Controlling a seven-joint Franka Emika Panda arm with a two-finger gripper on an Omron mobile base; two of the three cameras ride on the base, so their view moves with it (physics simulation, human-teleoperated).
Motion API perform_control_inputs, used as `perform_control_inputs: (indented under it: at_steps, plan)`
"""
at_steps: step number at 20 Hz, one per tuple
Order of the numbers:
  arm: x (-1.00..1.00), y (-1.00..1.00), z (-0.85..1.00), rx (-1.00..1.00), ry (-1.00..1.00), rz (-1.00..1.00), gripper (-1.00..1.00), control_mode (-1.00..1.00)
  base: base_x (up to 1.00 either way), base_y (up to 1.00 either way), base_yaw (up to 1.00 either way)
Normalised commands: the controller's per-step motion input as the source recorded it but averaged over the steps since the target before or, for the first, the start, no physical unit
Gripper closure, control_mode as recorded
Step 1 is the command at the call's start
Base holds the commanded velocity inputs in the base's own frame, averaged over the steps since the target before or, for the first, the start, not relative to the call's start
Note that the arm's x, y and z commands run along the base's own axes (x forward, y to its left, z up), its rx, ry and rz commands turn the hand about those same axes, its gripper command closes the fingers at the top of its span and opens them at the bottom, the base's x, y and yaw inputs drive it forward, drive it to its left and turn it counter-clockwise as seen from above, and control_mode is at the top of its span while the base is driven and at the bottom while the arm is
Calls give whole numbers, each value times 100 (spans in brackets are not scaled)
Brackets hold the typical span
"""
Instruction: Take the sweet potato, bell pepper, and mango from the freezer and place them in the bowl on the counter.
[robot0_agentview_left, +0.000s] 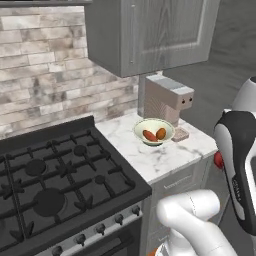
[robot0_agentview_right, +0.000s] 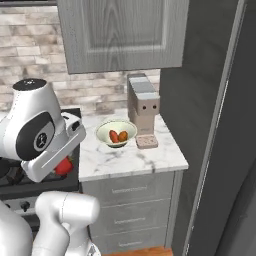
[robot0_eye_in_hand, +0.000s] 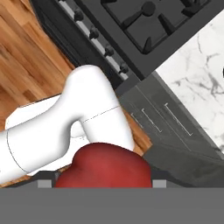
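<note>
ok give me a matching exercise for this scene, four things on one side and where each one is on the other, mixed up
Things:
1. bell pepper
2. mango
3. bowl
4. coffee machine

Places:
A. on the counter, to the left of the coffee machine
B. in the bowl, beside the sweet potato
C. at the back of the counter, under the wall cabinet
D. held in the tool, off the counter's edge by the stove

Pairs: 1-D, 2-B, 3-A, 4-C
</note>
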Motion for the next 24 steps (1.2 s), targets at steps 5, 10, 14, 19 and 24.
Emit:
perform_control_inputs:
  at_steps: [5, 10, 14, 19, 24]
  plan:
    - [0, 0, 0, 0, 0, 0, 100, 100, 99, 29, -2]
    - [0, 0, 0, 0, 0, 0, 100, 100, 78, -26, 49]
    - [0, 0, 0, 0, 0, 0, 100, 100, 58, -29, 50]
    - [0, 0, 0, 0, 0, 0, 100, 100, 56, -14, 24]
    - [55, 0, -6, 0, -11, 1, 100, -100, 14, 0, 1]
